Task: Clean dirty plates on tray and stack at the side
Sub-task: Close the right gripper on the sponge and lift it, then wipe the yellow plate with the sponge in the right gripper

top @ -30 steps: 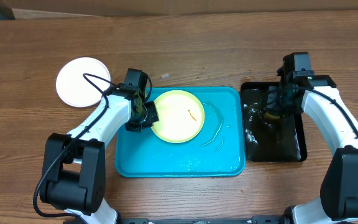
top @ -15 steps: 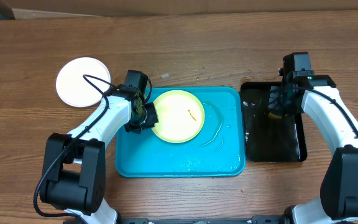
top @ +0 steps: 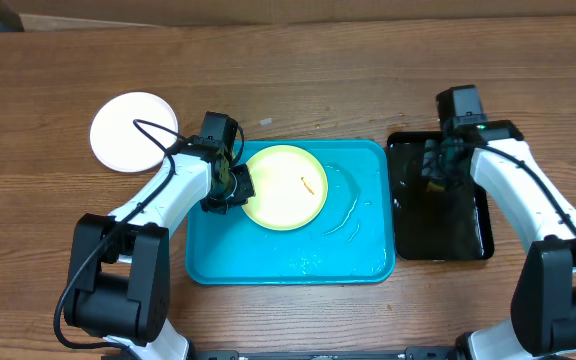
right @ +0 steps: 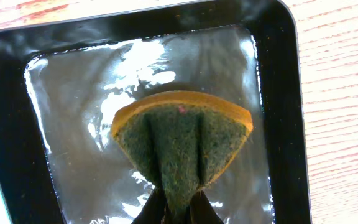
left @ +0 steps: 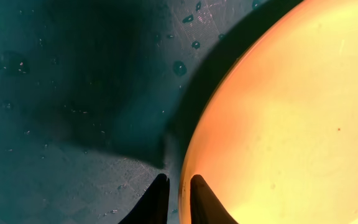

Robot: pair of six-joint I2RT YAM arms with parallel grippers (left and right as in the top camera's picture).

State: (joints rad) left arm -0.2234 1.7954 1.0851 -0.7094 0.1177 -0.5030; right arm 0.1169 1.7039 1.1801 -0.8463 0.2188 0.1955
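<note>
On the tabletop (top: 318, 80), in the middle, a wet cyan tray (top: 288, 255). In its upper left part, lying flat, a yellow-green plate (top: 286, 190) with a small orange speck right of its centre. At the left rim of this plate, the left hand (top: 236, 187), almost fully closed and about to pinch that rim. Seen from the left wrist: one dark fingertip over the plate's edge, the other just outside it above the tray floor, only a thin gap between. Drops of water on the tray nearby.

Up left on the bare wood, well apart from the tray, a white plate (top: 133, 131).

Just right of the tray, a black tray (top: 468, 235) with shiny water inside. Above its upper left part, the right hand (top: 436, 172), closed tight on a sponge (right: 182, 140). Green scouring face toward the wrist camera, orange edge on top, squeezed between the fingers and spreading like a fan. Whether touching the water or not, impossible to tell.
</note>
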